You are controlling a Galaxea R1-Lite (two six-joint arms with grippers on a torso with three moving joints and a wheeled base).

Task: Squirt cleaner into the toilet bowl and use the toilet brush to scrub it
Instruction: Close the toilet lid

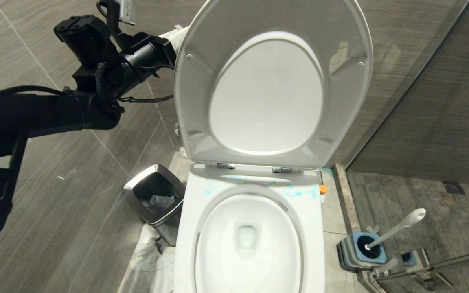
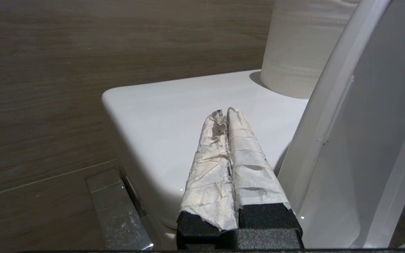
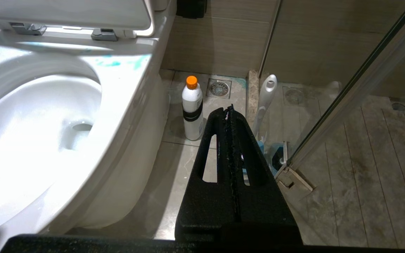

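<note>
Standing in its holder (image 1: 354, 253) right of the toilet bowl (image 1: 185, 236), the toilet brush (image 1: 397, 230) looks light and stiff; grasp its slim, likely slippery handle mid-shaft. Left gripper (image 2: 225, 116) and right gripper (image 3: 230, 112) both have jaws pressed together, empty.

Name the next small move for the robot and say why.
Probably draw the left hand back from the tank: it is shut, empty, behind the raised lid. The bowl looks unscrubbed, the brush sits in its holder, and the bottle stands on the floor.
</note>
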